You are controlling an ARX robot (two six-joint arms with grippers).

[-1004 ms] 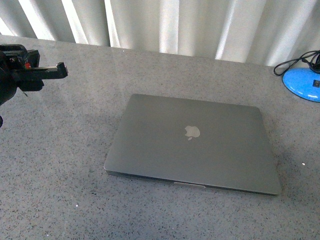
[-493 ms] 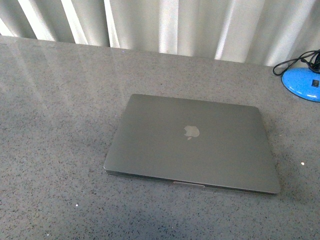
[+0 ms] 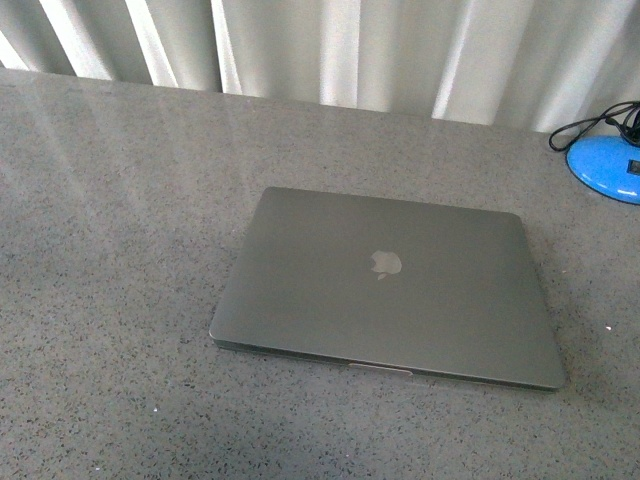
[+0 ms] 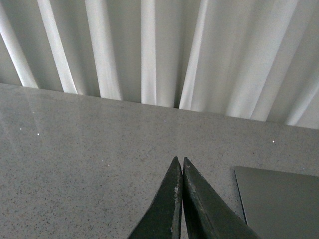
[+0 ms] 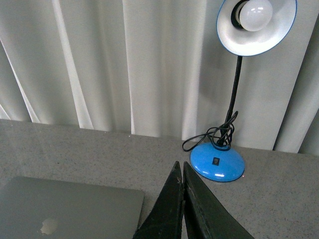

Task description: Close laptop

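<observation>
Above the near part of the table, our left gripper (image 4: 178, 167) has its two dark fingers pressed together at the tips, with nothing held between them; it hangs over bare surface with only a corner of the laptop (image 4: 279, 204) off to its right. Our right gripper (image 5: 179, 172) is likewise pinched closed and empty, pointing toward the far right of the table, where a blue-based desk lamp (image 5: 218, 162) stands with its cord coiled at the foot. Neither arm appears in the front view. There the laptop (image 3: 385, 285) lies in the middle of the speckled grey table (image 3: 110, 230), lid flat down on its base, the apple logo (image 3: 384, 264) facing up, and no gap visible along the near edge. White curtains (image 3: 340, 45) hang behind the far edge. We judge the closing done: the lid is shut, nothing touches it, and nothing appears left to do.
</observation>
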